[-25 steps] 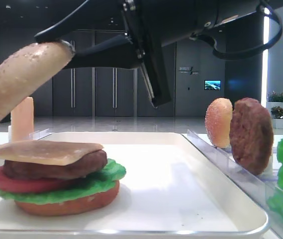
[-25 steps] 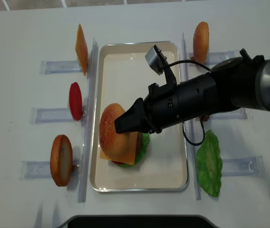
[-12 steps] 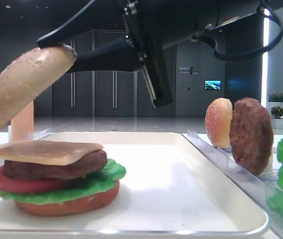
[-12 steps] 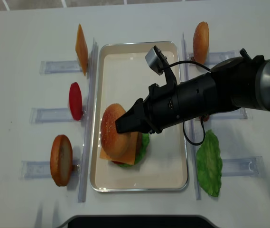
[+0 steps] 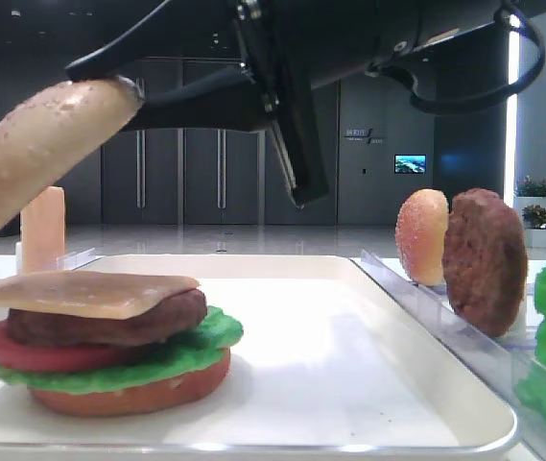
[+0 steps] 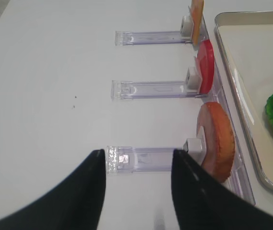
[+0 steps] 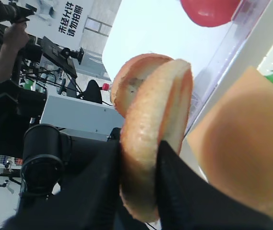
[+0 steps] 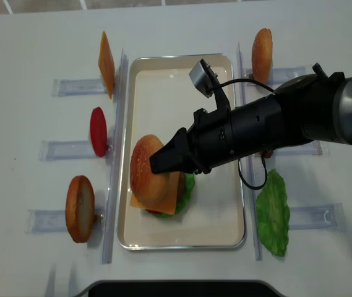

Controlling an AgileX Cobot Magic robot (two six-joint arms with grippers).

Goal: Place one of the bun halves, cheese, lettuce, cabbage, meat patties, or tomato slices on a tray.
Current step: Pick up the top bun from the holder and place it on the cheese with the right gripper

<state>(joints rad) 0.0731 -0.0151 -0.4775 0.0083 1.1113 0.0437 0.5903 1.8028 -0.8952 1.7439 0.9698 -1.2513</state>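
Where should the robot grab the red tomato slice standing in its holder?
Pinch the tomato slice across its two flat faces, coming straight down onto its top edge. It stands upright on its rim in the clear holder, so the thin edge points up and both faces look free.

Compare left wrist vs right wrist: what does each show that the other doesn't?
Left wrist only: three clear holders on the white table, with its open pincer empty. Right wrist only: its shut pincer gripping the tilted top bun, with people and equipment behind. Both: the tomato slice, the racked bun half and the stacked cheese.
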